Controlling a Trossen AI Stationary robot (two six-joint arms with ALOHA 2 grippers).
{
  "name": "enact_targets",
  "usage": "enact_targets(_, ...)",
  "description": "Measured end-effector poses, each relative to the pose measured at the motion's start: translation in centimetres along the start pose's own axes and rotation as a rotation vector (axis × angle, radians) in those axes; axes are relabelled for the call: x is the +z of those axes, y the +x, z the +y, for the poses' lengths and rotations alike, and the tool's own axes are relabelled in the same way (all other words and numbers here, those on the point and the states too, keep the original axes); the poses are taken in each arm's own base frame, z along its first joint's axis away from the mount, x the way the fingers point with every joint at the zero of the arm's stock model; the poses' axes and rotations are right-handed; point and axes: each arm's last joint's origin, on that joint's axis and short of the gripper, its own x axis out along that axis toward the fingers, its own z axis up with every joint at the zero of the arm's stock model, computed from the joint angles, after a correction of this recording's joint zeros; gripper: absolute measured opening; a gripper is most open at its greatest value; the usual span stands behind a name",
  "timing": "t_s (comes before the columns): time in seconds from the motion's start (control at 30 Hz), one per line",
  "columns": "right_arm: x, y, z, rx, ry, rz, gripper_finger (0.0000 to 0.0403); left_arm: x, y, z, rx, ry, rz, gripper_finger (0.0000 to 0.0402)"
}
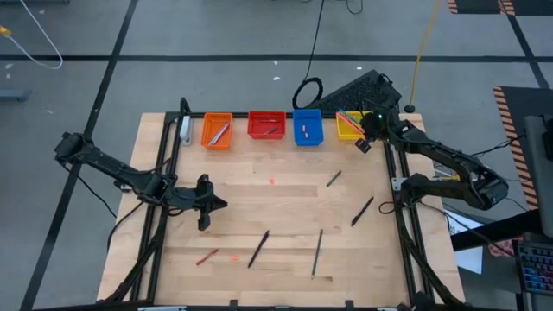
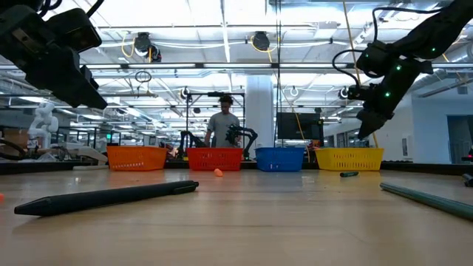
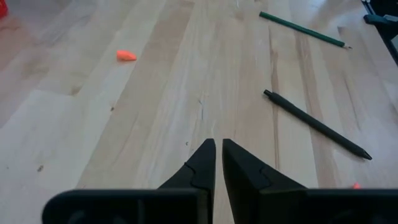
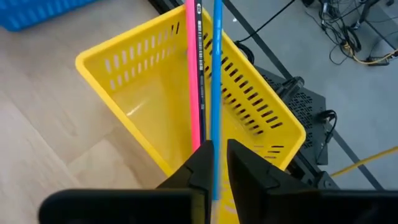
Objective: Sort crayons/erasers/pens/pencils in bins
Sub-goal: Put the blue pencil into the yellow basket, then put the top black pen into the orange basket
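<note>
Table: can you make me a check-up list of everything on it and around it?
Surface: wooden table, bare wood.
Job's things: orange bin, red bin, blue bin, yellow bin in a row; loose black pen, red crayon, eraser.
Clutter: grey part beside the orange bin.
Pincers: left pincer shut, empty, over the table; right pincer at the yellow bin.
Cables: black cable loop behind the bins.
Surroundings: person standing beyond the table.

We note pale matt wooden table with visible grain, slotted glossy plastic yellow bin, matt black pen, smooth dark matt fingers
</note>
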Motion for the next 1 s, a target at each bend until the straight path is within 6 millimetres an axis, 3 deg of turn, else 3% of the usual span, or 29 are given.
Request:
enact_targets(0.27,0.1,-0.7,0.0,0.032,-0.011,-0.041,0.0017,0.0,0.0,0.0,0.0,0.0,0.0,0.003)
enact_targets(0.5,0.3,-0.8,-0.1,0.013,0.014,-0.056,0.0054,0.0,0.0,0.0,0.001,-0.004,0.0,0.003)
enact_targets(0.63,1.2,-2.0,0.5,0.018,0.029,-0.112,0.0061,0.1,0.1,0.4,0.019,-0.045,-0.004,0.003)
enact_targets(0.83,2.8,-4.7,4.1,0.157,-0.017,-0.27,0.0007,0.1,1.2,1.4,0.042,-0.094,0.065,0.003)
enact_targets(1.0,3.4,-6.5,8.4,0.231,-0.091,-0.324,0.0005,-0.1,2.8,1.8,0.09,-0.08,0.155,0.003)
